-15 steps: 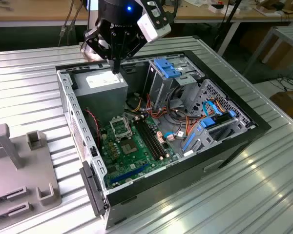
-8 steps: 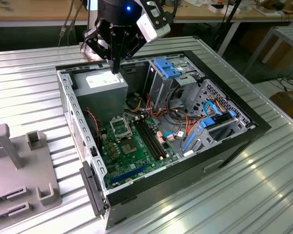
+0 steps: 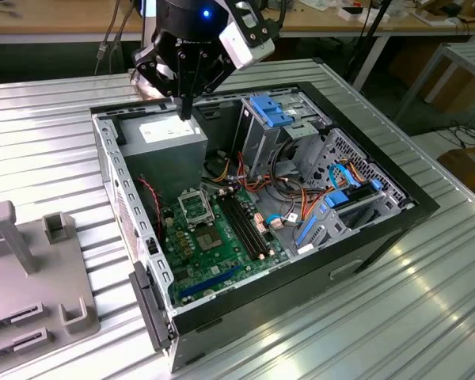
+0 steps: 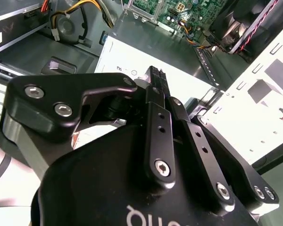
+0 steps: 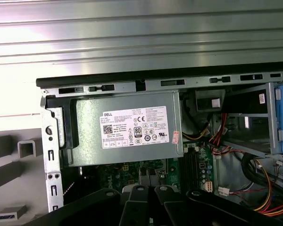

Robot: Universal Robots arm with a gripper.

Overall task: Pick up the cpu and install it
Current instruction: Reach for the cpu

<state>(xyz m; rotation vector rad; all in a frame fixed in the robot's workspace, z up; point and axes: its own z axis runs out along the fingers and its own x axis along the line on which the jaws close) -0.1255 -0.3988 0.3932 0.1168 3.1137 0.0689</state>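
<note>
My gripper (image 3: 187,112) hangs over the back corner of the open computer case (image 3: 396,214), just above the grey power supply (image 3: 170,136). Its two black fingers (image 4: 156,89) are pressed together, shut, and nothing shows between them. The power supply's white label (image 5: 134,128) lies straight below in the first wrist view. The green motherboard (image 3: 222,253) lies on the case floor with the silver-framed square socket (image 3: 194,207) near its middle. The socket's darker grey square sits just in front of its raised metal frame. The cpu is out of view.
Blue-topped drive cages (image 3: 271,109) and bundles of coloured cables (image 3: 301,206) fill the case on the exterior view's right. A grey fixture with upright posts (image 3: 24,261) stands on the ribbed metal table (image 3: 427,317) at the exterior view's left. Case walls rim the motherboard.
</note>
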